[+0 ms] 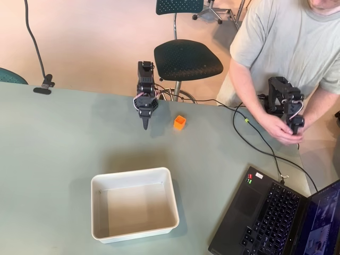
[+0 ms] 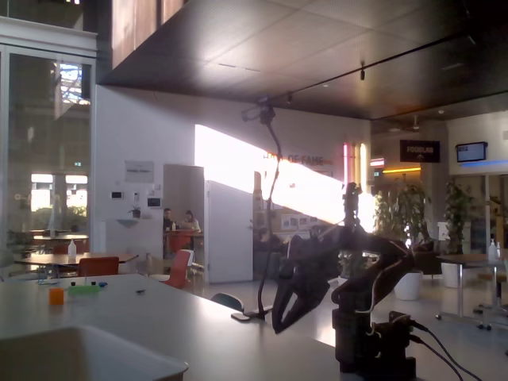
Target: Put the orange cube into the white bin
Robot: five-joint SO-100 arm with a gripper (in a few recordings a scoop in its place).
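Note:
The orange cube (image 1: 179, 122) sits on the grey-green table, a short way to the right of my gripper (image 1: 145, 126) in the overhead view, apart from it. The gripper points down toward the table, its black fingers drawn together to one narrow tip with nothing between them. From the side in the fixed view, the gripper (image 2: 279, 325) hangs just above the tabletop as a dark shape. The white bin (image 1: 172, 197) lies empty near the table's front edge, below and slightly left of the gripper; its rim (image 2: 119, 343) fills the lower left of the fixed view.
A laptop (image 1: 265, 218) lies at the front right, with black cables (image 1: 249, 139) running across the table to it. A person (image 1: 287, 48) stands at the right rear. A clamp (image 1: 45, 85) grips the back left edge. A chair (image 1: 187, 59) stands behind the table.

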